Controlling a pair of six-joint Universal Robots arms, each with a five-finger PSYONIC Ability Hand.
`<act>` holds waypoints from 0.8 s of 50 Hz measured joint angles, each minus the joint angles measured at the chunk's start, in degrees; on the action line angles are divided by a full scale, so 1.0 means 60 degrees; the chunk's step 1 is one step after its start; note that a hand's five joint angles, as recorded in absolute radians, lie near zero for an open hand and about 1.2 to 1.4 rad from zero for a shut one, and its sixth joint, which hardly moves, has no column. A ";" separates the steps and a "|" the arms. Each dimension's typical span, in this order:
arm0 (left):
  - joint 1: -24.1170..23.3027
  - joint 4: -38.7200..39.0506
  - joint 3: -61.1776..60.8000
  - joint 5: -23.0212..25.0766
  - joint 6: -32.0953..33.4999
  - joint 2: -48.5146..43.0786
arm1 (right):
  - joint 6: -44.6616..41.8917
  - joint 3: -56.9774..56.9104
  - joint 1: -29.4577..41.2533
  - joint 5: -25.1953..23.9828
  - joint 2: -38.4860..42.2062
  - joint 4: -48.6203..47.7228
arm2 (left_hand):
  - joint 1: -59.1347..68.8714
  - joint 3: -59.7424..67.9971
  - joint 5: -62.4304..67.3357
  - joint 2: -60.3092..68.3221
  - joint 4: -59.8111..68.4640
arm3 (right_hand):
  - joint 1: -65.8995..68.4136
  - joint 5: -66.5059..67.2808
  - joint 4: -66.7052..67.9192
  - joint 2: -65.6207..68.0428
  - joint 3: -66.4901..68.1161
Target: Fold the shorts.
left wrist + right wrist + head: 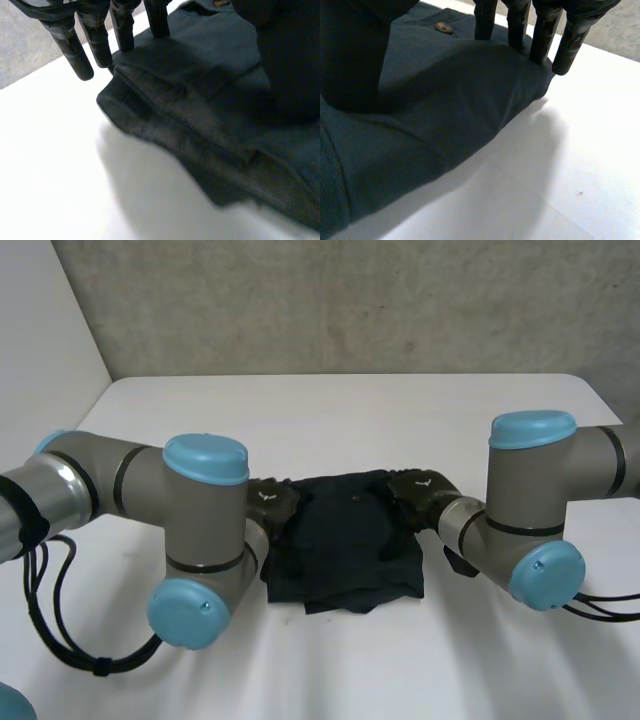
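Observation:
The dark shorts lie folded into a compact bundle in the middle of the white table. My left hand is at the bundle's left side and my right hand at its right side. In the left wrist view the left hand has straight fingers whose tips reach the edge of the shorts, with the thumb resting on the cloth. In the right wrist view the right hand is open too. Its straight fingers touch the rounded fold of the shorts near a small button.
Both arms bend inward over the table's near part, with their elbows low at either side of the shorts. A grey wall rises behind the table's far edge.

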 measured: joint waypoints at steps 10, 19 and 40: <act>-0.0031 0.0099 -0.0672 -0.0261 0.0209 0.0309 | -0.0933 0.0264 0.0014 0.0010 -0.0026 -0.0062 | -0.0001 0.0000 0.0001 -0.0088 -0.0001 | -0.0285 0.0007 0.0000 -0.0120 -0.0153; 0.0057 0.0049 -0.0685 -0.0139 0.0094 0.2498 | -0.0807 0.0536 -0.0212 0.0119 -0.2049 -0.0345 | -0.0098 -0.0001 -0.0018 -0.0109 0.0000 | -0.0285 0.0007 0.0000 -0.0120 -0.0153; 0.2949 -0.2872 -0.0308 0.2086 -0.0602 0.6885 | -0.0428 0.0284 -0.1866 0.1555 -0.6543 0.1124 | -0.0203 -0.0240 -0.0075 -0.0242 -0.0213 | -0.0285 0.0007 0.0000 -0.0120 -0.0153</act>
